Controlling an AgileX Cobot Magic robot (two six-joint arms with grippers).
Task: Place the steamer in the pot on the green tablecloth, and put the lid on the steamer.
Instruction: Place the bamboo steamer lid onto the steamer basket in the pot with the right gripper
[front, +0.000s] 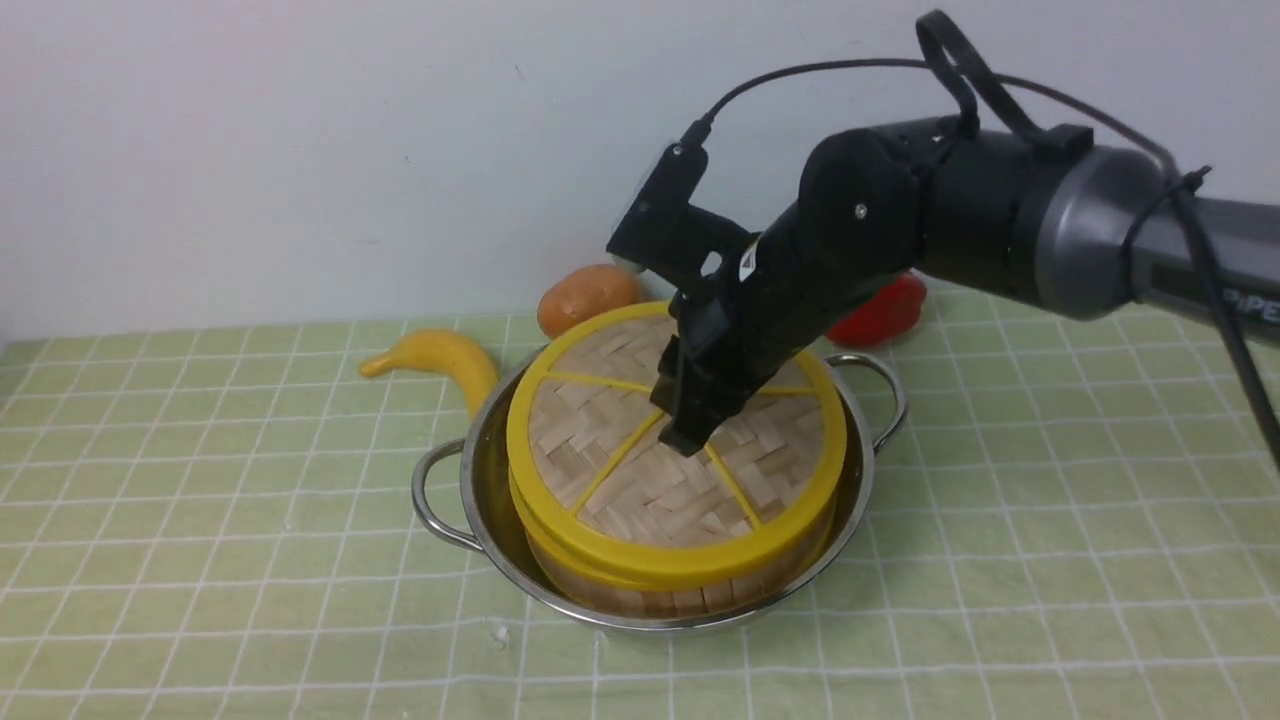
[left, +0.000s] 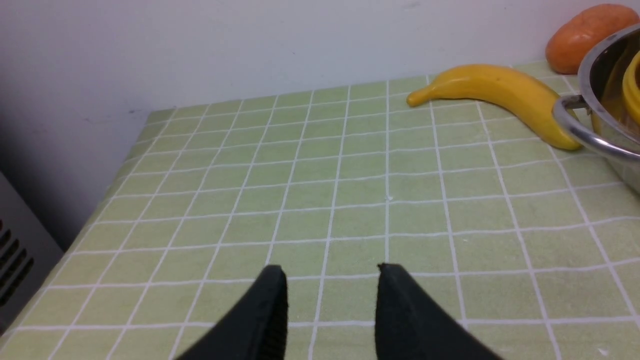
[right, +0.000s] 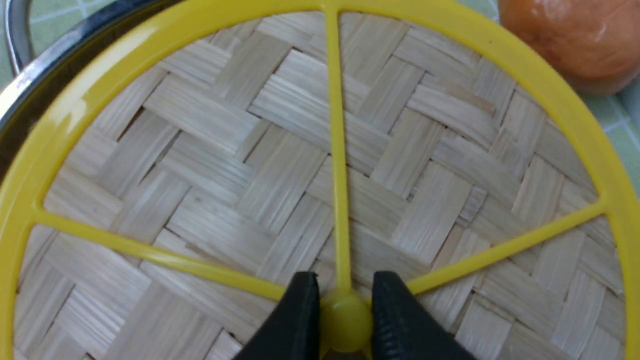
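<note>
In the front view, I see the pot (front: 480, 480) standing on the green tablecloth (front: 200, 500) with the steamer (front: 690, 595) down inside it, so I count the first half as done. The lid (front: 610, 470) lies on top of the steamer, its yellow rim lined up with the basket's. My right gripper (front: 685, 438) comes down onto the lid's centre. A banana (front: 440, 358) and an orange fruit (front: 585, 295) lie just behind the pot, and a red item (front: 885, 315) sits behind the arm.

In the left wrist view, my left gripper (left: 331, 274) hangs over bare cloth, jaws moderately apart and holding nothing, well clear of the pot.

In the right wrist view, the right claw is pinched narrow on the lid's small knob (right: 345, 322), one finger against each side.

My read is that the lid is placed but not yet let go. What is left is to open the right claw and lift away without dragging the lid. From here I cannot tell whether the lid sits fully flush all round.
</note>
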